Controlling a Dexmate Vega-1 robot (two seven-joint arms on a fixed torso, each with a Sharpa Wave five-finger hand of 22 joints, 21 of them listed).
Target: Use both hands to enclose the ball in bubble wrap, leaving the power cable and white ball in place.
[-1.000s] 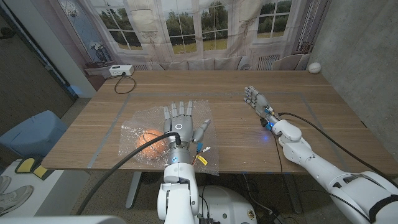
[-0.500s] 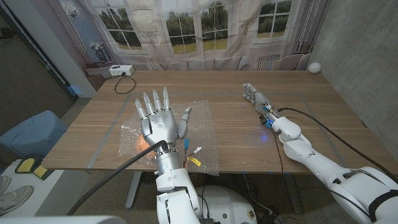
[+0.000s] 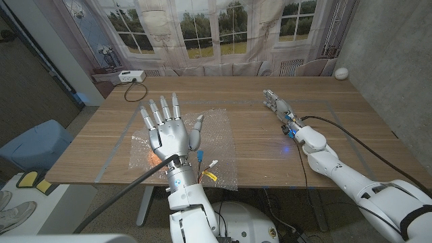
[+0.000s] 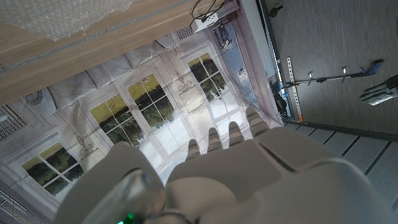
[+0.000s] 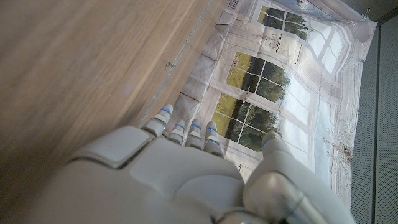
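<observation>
A sheet of bubble wrap (image 3: 217, 138) lies spread on the near left part of the wooden table. An orange ball (image 3: 146, 157) glows under or on the wrap, mostly hidden behind my left hand (image 3: 169, 131). That hand is raised above the wrap with its fingers spread and holds nothing. In the left wrist view its palm (image 4: 236, 177) faces the camera, with a corner of the bubble wrap (image 4: 56, 15) beyond. My right hand (image 3: 275, 102) is low over the right part of the table, fingers straight, holding nothing. Its palm (image 5: 180, 174) also appears in the right wrist view.
A white power strip (image 3: 128, 76) with a looped black cable (image 3: 135, 92) sits at the far left edge. The white ball (image 3: 342, 73) rests at the far right corner. Bare wood (image 3: 250, 162) separates the wrap and my right arm.
My left hand has lifted higher above the wrap and swung up and left, fingers spreading. The right hand has barely shifted.
</observation>
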